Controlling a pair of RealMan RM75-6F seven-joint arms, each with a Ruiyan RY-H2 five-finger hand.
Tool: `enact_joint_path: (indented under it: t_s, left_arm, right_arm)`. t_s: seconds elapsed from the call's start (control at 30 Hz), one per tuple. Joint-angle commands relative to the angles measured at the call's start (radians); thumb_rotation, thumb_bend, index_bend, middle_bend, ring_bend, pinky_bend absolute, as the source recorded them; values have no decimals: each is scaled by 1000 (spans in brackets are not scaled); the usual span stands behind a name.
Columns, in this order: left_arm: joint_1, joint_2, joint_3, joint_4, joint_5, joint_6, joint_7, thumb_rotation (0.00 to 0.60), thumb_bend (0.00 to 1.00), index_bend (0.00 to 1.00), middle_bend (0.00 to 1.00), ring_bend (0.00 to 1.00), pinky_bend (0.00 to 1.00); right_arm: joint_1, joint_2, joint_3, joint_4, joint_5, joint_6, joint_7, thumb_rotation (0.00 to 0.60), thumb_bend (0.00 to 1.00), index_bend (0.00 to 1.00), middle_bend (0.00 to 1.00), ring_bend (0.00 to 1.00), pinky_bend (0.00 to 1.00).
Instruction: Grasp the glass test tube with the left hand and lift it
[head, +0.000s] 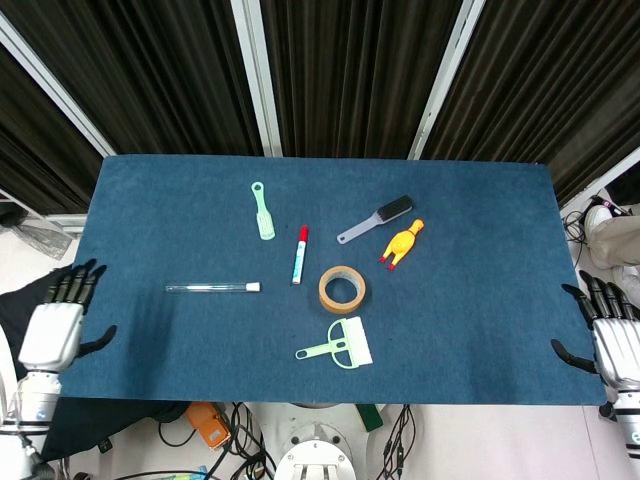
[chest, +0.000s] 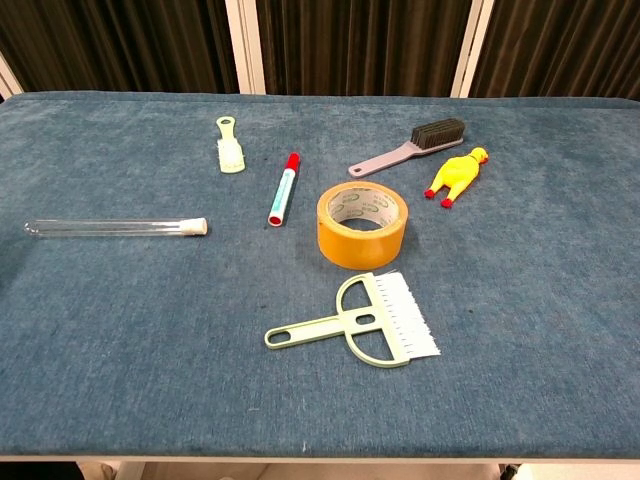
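Observation:
The glass test tube (head: 212, 288) lies flat on the blue table, left of centre, its white cap pointing right; the chest view shows the test tube (chest: 115, 228) at the left side. My left hand (head: 58, 323) hovers at the table's left front corner, fingers apart, holding nothing, well to the left of the tube. My right hand (head: 608, 338) hangs off the table's right edge, fingers spread and empty. Neither hand appears in the chest view.
On the blue table (head: 480, 330) lie a green comb (head: 263, 211), a red-capped marker (head: 299, 254), a tape roll (head: 342, 288), a grey brush (head: 378, 218), a yellow rubber chicken (head: 402, 243) and a pale green dustpan brush (head: 340, 346). Dark curtains stand behind.

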Motion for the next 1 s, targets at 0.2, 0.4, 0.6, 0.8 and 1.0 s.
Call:
enact_joint_path:
  t_s: [0.2, 0.4, 0.6, 0.8, 1.0]
  left_arm:
    - [-200, -118, -55, -117, -70, -283, 143, 600, 196, 0, 56, 0, 133]
    - [-348, -222, -158, -77, -235, -405, 293, 600, 214, 135, 174, 0, 146]
    - [-430, -283, -193, -14, -373, -445, 387, 600, 240, 244, 278, 35, 167]
    - [-465, -319, -179, 48, -447, -460, 407, 600, 254, 318, 344, 68, 193]
    - [-478, -341, -160, 96, -455, -455, 386, 600, 258, 334, 381, 93, 193]
  right_arm:
    - [3, 1, -5, -2, -4, -9, -5, 600, 356, 211, 44, 1, 0]
    - [2, 4, -6, -1, -5, -5, -1, 600, 355, 211, 45, 8, 0]
    - [6, 5, -2, 0, 3, -13, 7, 600, 356, 210, 49, 8, 0]
    - [4, 5, -2, 1, 2, -8, 9, 600, 356, 202, 49, 8, 0]
    - [6, 5, -3, 1, 2, -11, 9, 600, 356, 202, 49, 8, 0]
